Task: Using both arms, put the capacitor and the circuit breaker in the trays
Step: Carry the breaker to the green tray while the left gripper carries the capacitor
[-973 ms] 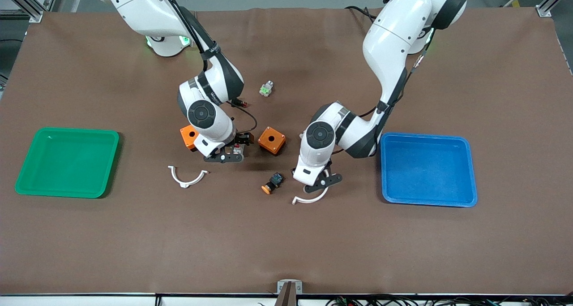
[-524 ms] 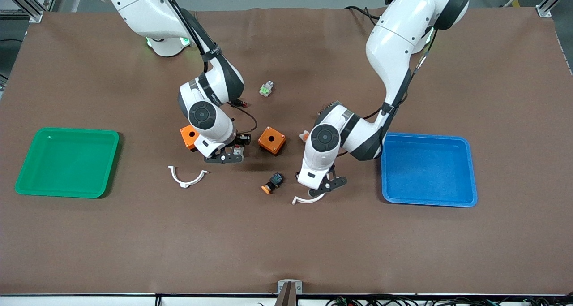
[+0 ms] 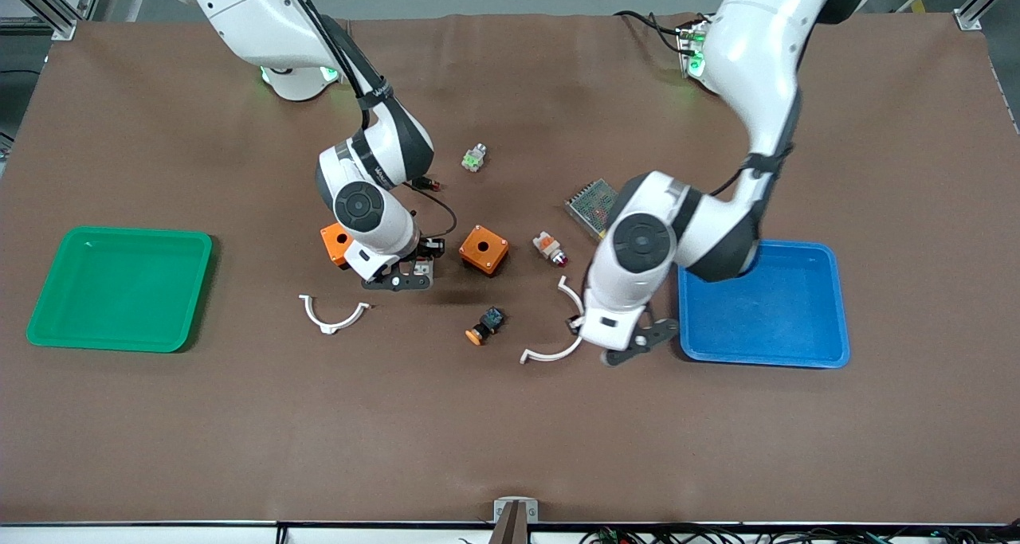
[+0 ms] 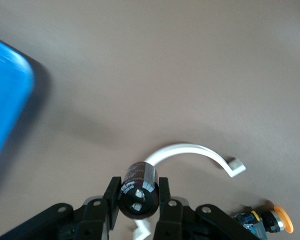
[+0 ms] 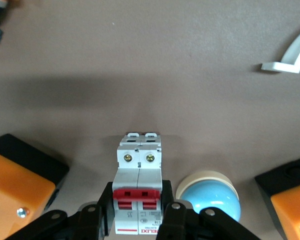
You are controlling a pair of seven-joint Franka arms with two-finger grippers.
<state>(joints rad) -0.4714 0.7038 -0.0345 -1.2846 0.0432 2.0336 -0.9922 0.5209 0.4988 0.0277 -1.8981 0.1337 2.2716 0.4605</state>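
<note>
Capacitor [image 4: 137, 191] sat clamped in left gripper [image 3: 629, 346] beside blue tray [image 3: 761, 361]; right gripper [image 5: 139, 215] clamped circuit breaker [image 5: 138, 187] between orange boxes [image 3: 483, 249].

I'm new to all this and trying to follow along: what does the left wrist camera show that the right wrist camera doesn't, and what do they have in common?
Only the left wrist view shows the capacitor clamped in the left gripper and an edge of the blue tray.

Only the right wrist view shows the circuit breaker gripped by the right gripper, two orange boxes beside it and a blue dome.

Both show brown table, a white curved clip and an orange-capped button.
</note>
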